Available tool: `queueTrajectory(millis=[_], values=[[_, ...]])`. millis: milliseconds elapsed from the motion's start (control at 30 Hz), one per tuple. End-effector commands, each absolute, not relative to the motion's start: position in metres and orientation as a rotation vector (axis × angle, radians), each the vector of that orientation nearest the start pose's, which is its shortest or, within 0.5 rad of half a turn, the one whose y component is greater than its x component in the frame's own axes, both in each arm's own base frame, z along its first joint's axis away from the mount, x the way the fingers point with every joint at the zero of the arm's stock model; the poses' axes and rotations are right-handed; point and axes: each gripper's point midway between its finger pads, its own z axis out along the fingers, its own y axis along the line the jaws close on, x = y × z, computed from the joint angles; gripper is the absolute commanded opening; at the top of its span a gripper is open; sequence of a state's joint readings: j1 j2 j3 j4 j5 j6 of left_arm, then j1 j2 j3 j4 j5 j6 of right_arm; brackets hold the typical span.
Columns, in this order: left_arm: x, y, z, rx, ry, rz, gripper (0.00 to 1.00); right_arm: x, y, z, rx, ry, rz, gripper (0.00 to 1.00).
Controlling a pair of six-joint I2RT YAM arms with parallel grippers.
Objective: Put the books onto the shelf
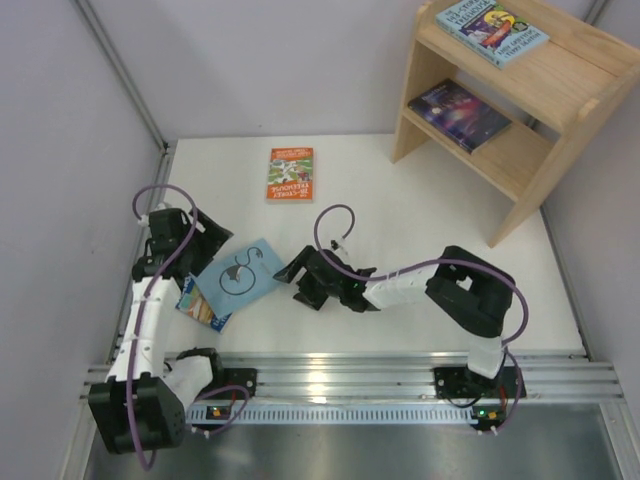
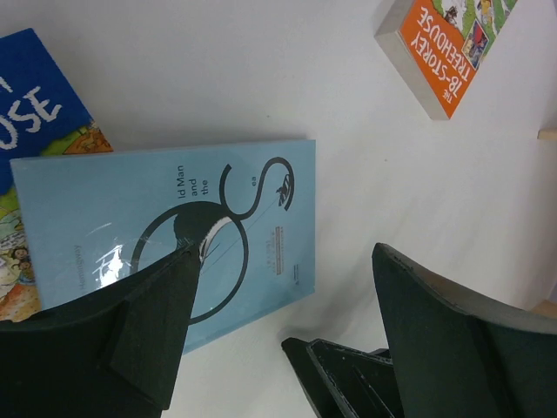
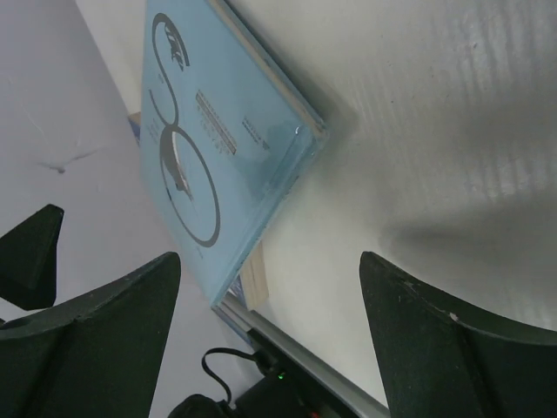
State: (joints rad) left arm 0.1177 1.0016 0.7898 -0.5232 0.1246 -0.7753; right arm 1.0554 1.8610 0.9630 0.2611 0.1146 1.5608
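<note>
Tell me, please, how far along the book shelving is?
Done: two books lie on the shelf, a blue illustrated book up top, the purple galaxy book below. In hand: nothing; the left gripper and right gripper flank the light-blue book, both open. Left: that book, the blue book partly under it, the orange Treehouse book.

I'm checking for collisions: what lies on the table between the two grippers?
The light-blue book, lying partly over a blue illustrated book, sits between the open left gripper and the open right gripper. The top view shows it.
</note>
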Motion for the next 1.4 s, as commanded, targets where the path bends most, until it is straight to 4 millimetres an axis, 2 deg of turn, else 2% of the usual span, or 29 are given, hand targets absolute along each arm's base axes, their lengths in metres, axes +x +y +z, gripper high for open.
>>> queueTrajectory(millis=[0,233,433,533,600,633,700,733,767,800,833,867,900,967,1000,1100,1167,1200,1267,1300,1367], values=[[0.294,-0.003,0.182,-0.932,2.075,-0.406,0.86,0.244,0.473,0.098,0.91,2.236,1.378,0.83],[0.293,-0.002,0.19,-0.897,2.075,-0.401,0.85,0.237,0.491,0.072,1.03,2.224,1.322,0.82],[0.295,-0.012,0.2,-0.814,2.079,-0.457,0.85,0.243,0.508,0.054,1.07,2.163,1.413,0.78],[0.294,-0.014,0.203,-0.792,2.076,-0.464,0.85,0.251,0.51,0.059,1.009,2.091,1.434,0.68],[0.293,-0.017,0.204,-0.767,2.077,-0.481,0.84,0.258,0.506,0.068,0.996,2.007,1.473,0.52],[0.293,-0.018,0.204,-0.761,2.079,-0.489,0.84,0.262,0.502,0.072,0.968,1.97,1.48,0.4],[0.291,-0.026,0.201,-0.721,2.096,-0.53,0.84,0.269,0.485,0.076,0.962,1.895,1.488,0.25],[0.291,-0.028,0.201,-0.696,2.1,-0.544,0.84,0.273,0.481,0.094,0.952,1.817,1.556,0.17],[0.291,-0.03,0.199,-0.686,2.11,-0.556,0.84,0.281,0.471,0.1,0.917,1.783,1.545,0.01],[0.29,-0.036,0.195,-0.67,2.129,-0.59,0.84,0.279,0.456,0.098,0.906,1.777,1.531,0.0],[0.29,-0.039,0.193,-0.657,2.135,-0.611,0.84,0.281,0.449,0.112,0.892,1.727,1.573,0.0],[0.29,-0.043,0.192,-0.647,2.142,-0.637,0.84,0.288,0.438,0.115,0.859,1.708,1.552,0.0],[0.29,-0.048,0.186,-0.644,2.163,-0.668,0.84,0.281,0.43,0.118,0.814,1.723,1.571,0.0],[0.29,-0.057,0.183,-0.622,2.181,-0.734,0.83,0.287,0.415,0.13,0.726,1.7,1.58,0.0],[0.291,-0.059,0.178,-0.619,2.198,-0.747,0.83,0.278,0.411,0.136,0.647,1.728,1.616,0.0],[0.29,-0.069,0.173,-0.573,2.227,-0.782,0.82,0.273,0.386,0.154,0.488,1.72,1.609,0.0],[0.289,-0.079,0.166,-0.542,2.261,-0.809,0.82,0.277,0.373,0.157,0.42,1.731,1.571,0.0],[0.289,-0.084,0.163,-0.538,2.273,-0.82,0.82,0.27,0.368,0.164,0.375,1.742,1.583,0.0],[0.286,-0.099,0.156,-0.509,2.306,-0.85,0.83,0.272,0.359,0.168,0.349,1.737,1.561,0.0],[0.287,-0.1,0.154,-0.531,2.31,-0.856,0.83,0.272,0.351,0.17,0.36,1.743,1.545,0.0],[0.281,-0.117,0.147,-0.489,2.343,-0.875,0.83,0.278,0.338,0.176,0.419,1.72,1.528,0.0]])
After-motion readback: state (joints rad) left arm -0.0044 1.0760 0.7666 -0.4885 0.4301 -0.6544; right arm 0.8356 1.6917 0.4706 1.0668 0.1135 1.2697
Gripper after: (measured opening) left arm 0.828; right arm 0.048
